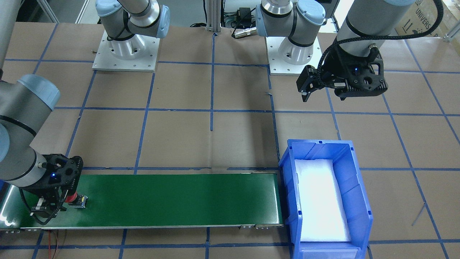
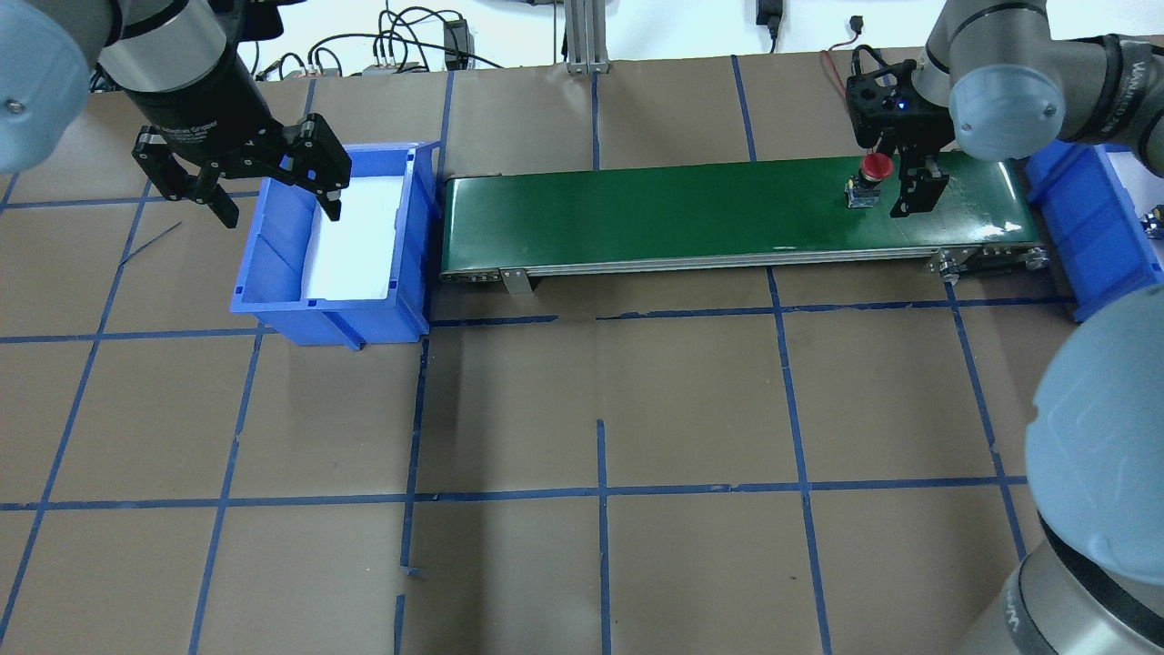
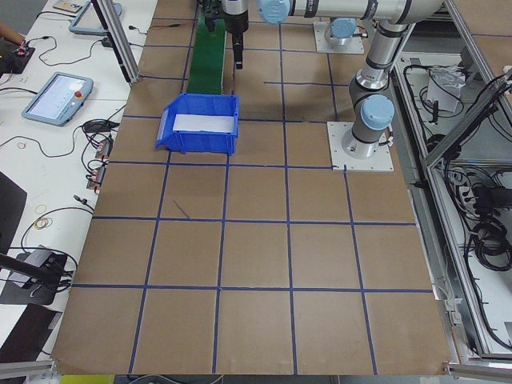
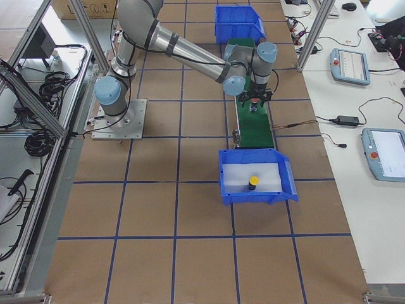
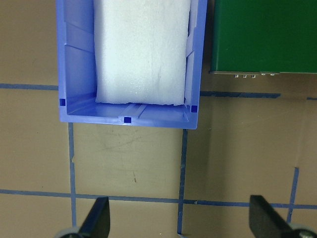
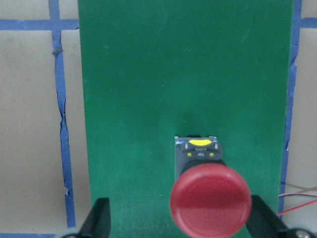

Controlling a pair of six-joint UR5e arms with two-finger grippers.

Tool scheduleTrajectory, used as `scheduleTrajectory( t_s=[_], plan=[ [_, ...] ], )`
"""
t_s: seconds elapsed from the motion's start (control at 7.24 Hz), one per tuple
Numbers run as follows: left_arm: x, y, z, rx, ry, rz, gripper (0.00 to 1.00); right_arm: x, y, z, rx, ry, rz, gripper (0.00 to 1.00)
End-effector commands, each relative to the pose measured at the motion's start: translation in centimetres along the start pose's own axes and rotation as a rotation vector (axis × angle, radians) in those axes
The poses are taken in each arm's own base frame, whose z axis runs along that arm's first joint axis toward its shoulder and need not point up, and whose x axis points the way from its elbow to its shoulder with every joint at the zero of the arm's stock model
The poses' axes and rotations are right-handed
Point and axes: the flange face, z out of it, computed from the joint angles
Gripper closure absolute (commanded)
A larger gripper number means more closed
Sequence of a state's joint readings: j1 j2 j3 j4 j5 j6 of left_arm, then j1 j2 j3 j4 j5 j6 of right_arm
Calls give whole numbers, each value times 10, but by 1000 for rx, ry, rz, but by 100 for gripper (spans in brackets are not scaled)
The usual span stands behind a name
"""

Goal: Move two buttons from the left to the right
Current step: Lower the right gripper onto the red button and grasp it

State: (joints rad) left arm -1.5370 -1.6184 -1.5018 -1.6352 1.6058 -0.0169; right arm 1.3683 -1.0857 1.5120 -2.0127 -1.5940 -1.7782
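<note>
The red button (image 6: 210,198) sits on the green belt (image 2: 682,214), near the belt's end on the right arm's side. The right gripper (image 6: 181,215) is released, its jaws straddling the button with a clear gap on one side only. The yellow button (image 4: 253,182) rests on white foam in the blue bin (image 4: 226,190) just off that same belt end. The left gripper (image 2: 277,205) hangs released and empty near a second blue bin (image 2: 273,282) off the belt's other end; that bin contains only a foam pad (image 5: 143,49).

The red button looks light and rigid. It has a glossy, domed plastic cap, round and wider than the squarish dark body below, which carries a small yellow label. The cap would likely slip between the pads, so the flat-sided body seems the better hold. It looks top-heavy and may tip; whether it stands fully upright on the shiny belt I cannot settle. The desk (image 2: 591,382) is brown paper crossed by blue tape.
</note>
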Motion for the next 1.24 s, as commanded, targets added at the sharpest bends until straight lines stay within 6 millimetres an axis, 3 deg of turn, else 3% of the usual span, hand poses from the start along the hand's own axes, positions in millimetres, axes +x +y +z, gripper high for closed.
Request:
scheduleTrajectory(
  t_s=[0.0, 0.41, 0.69, 1.1],
  plan=[
    [-1, 0, -1, 1, 0, 0, 0, 1, 1, 1, -8, 1, -6, 7],
    [-2, 0, -1, 1, 0, -3, 0, 3, 3, 6, -15, -2, -7, 8],
    [-1, 0, 0, 0, 1, -2, 0, 7, 5, 10, -25, 12, -52, 24],
    [-2, 0, -1, 1, 0, -3, 0, 10, 13, 15, -51, 9, -60, 82]
  ],
)
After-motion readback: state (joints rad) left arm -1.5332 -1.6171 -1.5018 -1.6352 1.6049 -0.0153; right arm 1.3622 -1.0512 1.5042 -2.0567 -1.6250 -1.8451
